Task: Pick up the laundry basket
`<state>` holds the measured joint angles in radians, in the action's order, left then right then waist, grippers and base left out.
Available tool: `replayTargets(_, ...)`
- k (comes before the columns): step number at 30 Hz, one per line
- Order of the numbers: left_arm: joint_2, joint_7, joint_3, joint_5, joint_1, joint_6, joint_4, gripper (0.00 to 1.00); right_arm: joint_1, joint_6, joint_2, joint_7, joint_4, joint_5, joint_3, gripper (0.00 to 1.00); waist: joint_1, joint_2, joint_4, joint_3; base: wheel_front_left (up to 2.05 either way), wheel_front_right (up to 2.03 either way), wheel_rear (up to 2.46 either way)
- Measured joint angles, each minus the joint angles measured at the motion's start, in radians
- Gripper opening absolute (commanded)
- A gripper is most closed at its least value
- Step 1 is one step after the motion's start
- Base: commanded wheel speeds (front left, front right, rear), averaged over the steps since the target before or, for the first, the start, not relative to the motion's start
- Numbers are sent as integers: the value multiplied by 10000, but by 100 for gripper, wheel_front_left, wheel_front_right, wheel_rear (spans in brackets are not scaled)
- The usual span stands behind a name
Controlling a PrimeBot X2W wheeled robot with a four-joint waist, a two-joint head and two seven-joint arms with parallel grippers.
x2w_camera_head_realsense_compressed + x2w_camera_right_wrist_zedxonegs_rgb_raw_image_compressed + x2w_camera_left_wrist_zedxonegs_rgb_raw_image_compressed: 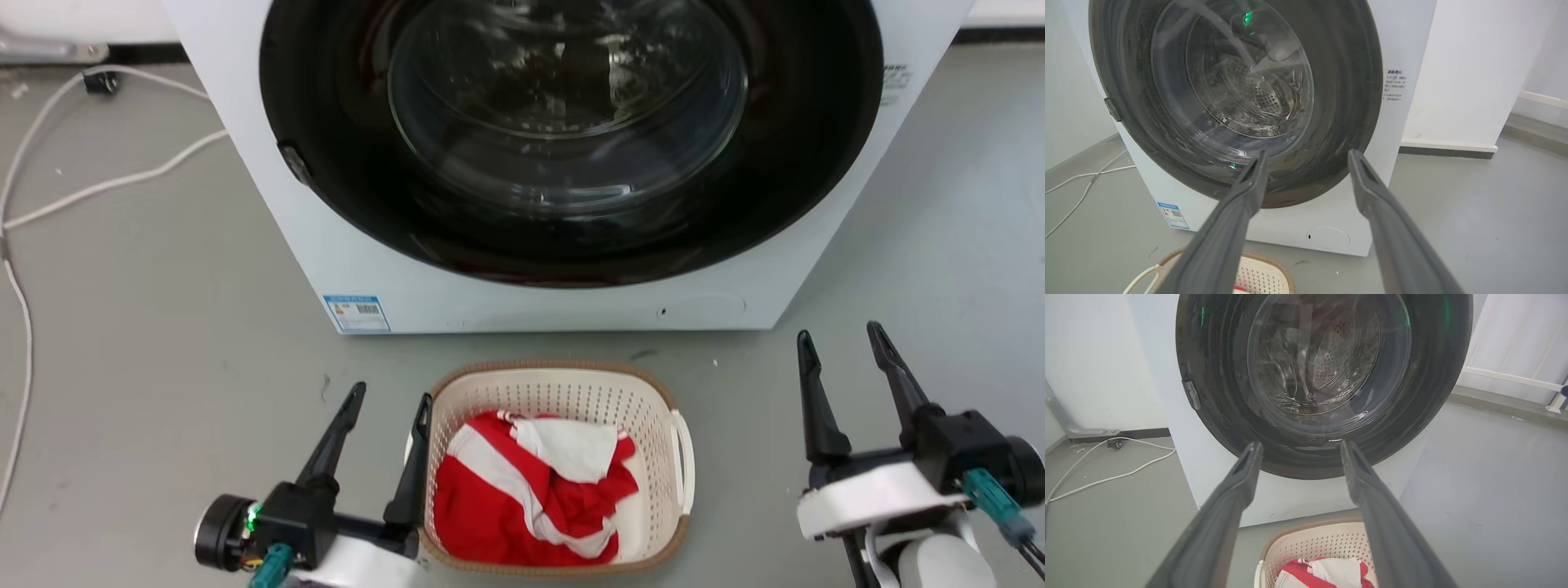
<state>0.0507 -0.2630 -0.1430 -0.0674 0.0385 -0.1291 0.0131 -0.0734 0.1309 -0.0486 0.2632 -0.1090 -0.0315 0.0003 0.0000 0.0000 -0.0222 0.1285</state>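
The laundry basket (555, 394) is cream-white and perforated with a brown rim, and it stands on the grey floor in front of the washing machine. A red and white cloth (522, 490) lies inside it. My left gripper (390, 394) is open just left of the basket, its inner finger close beside the left rim. My right gripper (839, 331) is open well to the right of the basket, apart from its white right handle (684, 461). The left wrist view looks past the open left gripper (1301, 444) mainly at the washing machine's door. The right wrist view looks past the open right gripper (1308, 153) mainly at the washing machine's door.
A white washing machine (326, 245) with a shut, dark round glass door (563, 122) stands right behind the basket. White cables (106, 184) run over the floor at the left. A white wall or pillar (1466, 73) stands beyond the machine's right side.
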Motion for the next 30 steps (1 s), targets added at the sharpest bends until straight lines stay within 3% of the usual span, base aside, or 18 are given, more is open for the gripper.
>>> replayTargets(8,15,0,380,-23,-1254,0,756,100,-1257,0,-8,2,-500,171,261,100,0,0,-100,1510,0,0,0)
replayTargets(16,834,0,36,-453,-3319,-15,2815,100,-2578,2,-10,2,-1687,299,167,100,1,0,-118,3379,0,0,0)
replayTargets(24,1680,0,-571,-1076,-5294,-15,5018,100,-4181,2,-10,-6,-4230,-270,280,100,2,0,-164,5016,0,0,0)
replayTargets(30,2186,0,-1599,-1797,-6487,-15,6577,100,-5436,0,-12,-698,-6441,-1254,738,100,2,0,-236,5916,0,0,0)
